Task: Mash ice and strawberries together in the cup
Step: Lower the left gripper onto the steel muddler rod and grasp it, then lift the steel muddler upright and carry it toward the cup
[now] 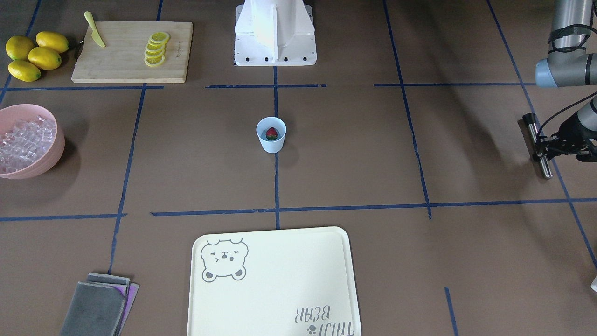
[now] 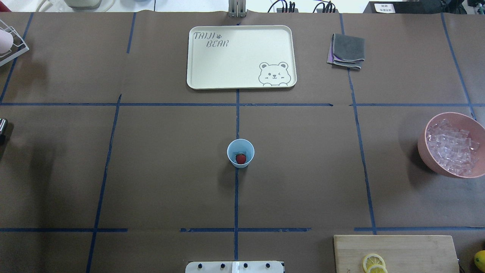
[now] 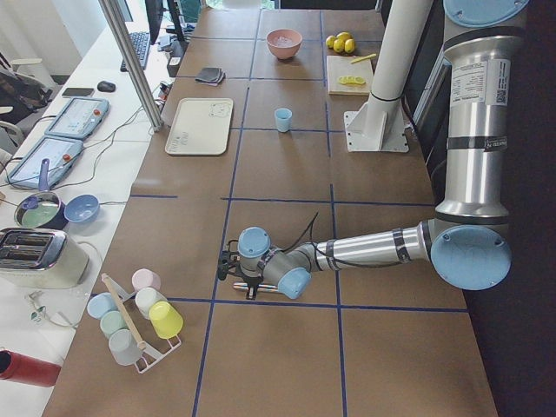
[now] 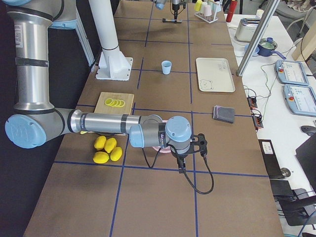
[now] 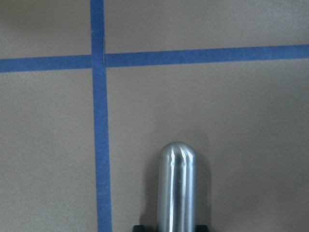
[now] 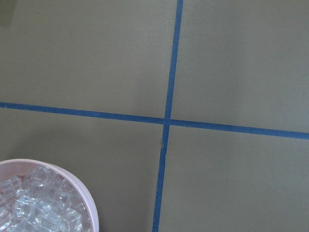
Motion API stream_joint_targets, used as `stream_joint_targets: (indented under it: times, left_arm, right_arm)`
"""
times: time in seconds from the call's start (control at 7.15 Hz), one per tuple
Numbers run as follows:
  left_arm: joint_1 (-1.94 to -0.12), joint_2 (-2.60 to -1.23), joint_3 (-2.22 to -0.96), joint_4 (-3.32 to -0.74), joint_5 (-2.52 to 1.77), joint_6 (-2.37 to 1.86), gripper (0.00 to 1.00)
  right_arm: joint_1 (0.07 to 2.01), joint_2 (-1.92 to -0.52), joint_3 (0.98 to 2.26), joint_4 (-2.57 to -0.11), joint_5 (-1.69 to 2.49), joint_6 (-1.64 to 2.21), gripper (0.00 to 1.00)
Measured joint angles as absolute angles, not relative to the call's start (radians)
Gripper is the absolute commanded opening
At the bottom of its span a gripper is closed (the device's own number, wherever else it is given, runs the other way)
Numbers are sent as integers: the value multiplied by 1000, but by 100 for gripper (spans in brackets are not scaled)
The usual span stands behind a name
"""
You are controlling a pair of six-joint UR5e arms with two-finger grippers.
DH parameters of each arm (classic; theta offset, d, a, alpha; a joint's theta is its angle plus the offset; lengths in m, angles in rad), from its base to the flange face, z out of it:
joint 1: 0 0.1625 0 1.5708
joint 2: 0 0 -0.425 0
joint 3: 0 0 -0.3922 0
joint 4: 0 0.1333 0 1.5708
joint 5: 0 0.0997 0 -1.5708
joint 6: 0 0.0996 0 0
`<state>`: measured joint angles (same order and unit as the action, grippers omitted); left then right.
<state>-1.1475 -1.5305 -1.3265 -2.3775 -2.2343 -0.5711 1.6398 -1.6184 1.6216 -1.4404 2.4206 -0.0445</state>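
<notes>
Pale blue cup (image 1: 271, 145) holds one red strawberry (image 1: 272, 134). Ice (image 1: 21, 140) fills a pink bowl (image 1: 58, 140) far to the cup's right. Left gripper (image 1: 541, 147), far to its left, clamps a steel masher (image 1: 532, 128); right gripper (image 4: 201, 144) is open and empty. Ice likely hard, slippery: pinch flat faces

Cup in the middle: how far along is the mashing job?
Done: the strawberry sits in the cup. In hand: the left gripper holds a metal rod, away from the cup. Left: ice lies in the pink bowl; nothing looks mashed.
</notes>
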Motion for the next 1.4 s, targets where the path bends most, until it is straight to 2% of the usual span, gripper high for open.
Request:
stream_joint_targets:
  times: [0.42, 0.98, 1.4]
  left_arm:
    - [-1174, -1533, -1428, -2353, -2239, -569, 0]
    - [-1204, -1542, -1744, -2345, -2055, -564, 0]
    - [-1117, -1552, -1942, -2305, -1737, -574, 0]
  right_arm:
    - [1640, -1619, 1621, -1440, 2421, -44, 99]
    - [1640, -1620, 1626, -1440, 2425, -44, 99]
    - [1640, -1631, 1634, -1440, 2446, -45, 99]
